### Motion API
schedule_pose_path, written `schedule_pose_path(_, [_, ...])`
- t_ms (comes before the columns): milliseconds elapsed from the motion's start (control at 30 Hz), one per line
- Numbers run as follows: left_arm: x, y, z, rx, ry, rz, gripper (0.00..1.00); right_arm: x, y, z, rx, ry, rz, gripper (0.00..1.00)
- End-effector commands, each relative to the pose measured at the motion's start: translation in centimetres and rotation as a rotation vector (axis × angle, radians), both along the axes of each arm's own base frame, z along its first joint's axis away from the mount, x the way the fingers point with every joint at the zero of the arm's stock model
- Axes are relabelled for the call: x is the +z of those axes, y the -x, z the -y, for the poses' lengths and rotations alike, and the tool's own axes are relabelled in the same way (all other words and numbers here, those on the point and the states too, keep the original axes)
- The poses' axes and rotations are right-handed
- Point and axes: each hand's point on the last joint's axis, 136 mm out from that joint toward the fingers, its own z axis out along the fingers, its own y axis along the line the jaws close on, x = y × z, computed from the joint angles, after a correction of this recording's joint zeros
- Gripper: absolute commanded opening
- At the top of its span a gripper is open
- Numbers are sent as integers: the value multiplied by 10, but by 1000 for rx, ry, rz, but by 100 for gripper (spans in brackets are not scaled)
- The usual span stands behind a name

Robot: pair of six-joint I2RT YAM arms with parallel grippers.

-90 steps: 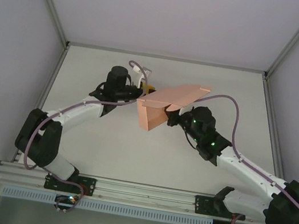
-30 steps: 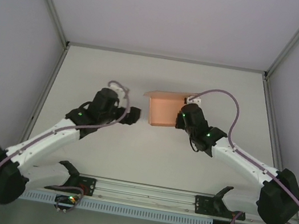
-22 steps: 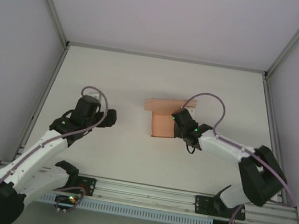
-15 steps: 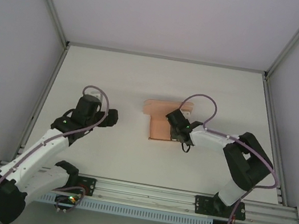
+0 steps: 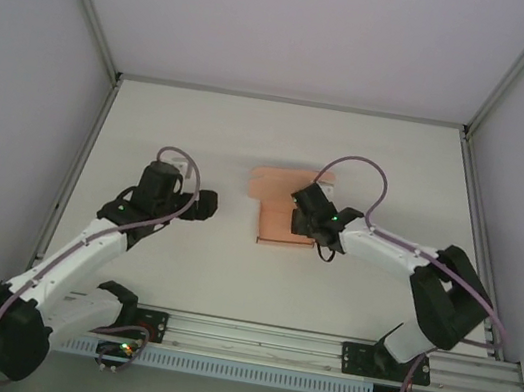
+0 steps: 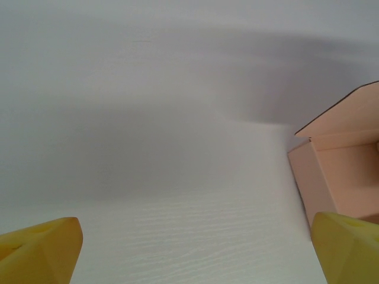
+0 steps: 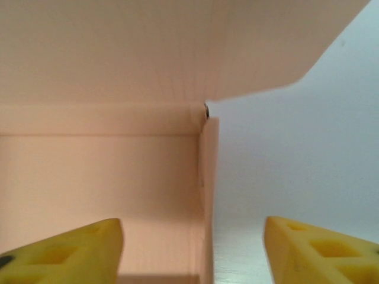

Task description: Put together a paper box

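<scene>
The salmon-pink paper box [image 5: 273, 222] rests on the table near the middle, its lid flap [image 5: 275, 180] folded back toward the far side. My right gripper [image 5: 299, 219] is at the box's right side, open. In the right wrist view its yellow fingertips [image 7: 65, 248] straddle the box's right wall [image 7: 207, 189] without touching it, one finger inside the box [image 7: 100, 171] and one outside. My left gripper [image 5: 210, 205] sits well to the left of the box, open and empty. The left wrist view shows the box [image 6: 346, 171] ahead at the right, beyond the open left gripper [image 6: 195, 254].
The white table [image 5: 202, 135] is walled by grey panels with metal corner posts [image 5: 118, 79]. A rail [image 5: 257, 337] carrying both arm bases runs along the near edge. The right arm's cable [image 5: 368, 169] loops above the box.
The right jaws have opened off the box's wall, and the box now sits on the table. The left arm, withdrawn to the left, has shifted slightly toward the box.
</scene>
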Motion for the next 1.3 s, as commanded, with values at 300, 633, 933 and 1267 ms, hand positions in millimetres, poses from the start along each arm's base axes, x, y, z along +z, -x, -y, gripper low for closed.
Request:
schedule_pose_path(300, [40,-27,73,-405,59,78,100,91,-18,-7,573,-12,224,99])
schedule_pose_path(633, [28,-57,112,-757,-79,58,92,84,-20,-8,1094,72,94,100])
schedule_pose_path(933, [10,-49,129,-1014,-146,-25,66,58,-40,4,1166,106,-67,88])
schedule_pose_path(1267, [0,-47,141,-1091,-249,-34,29,65,-35,9,1180,125,-113,44])
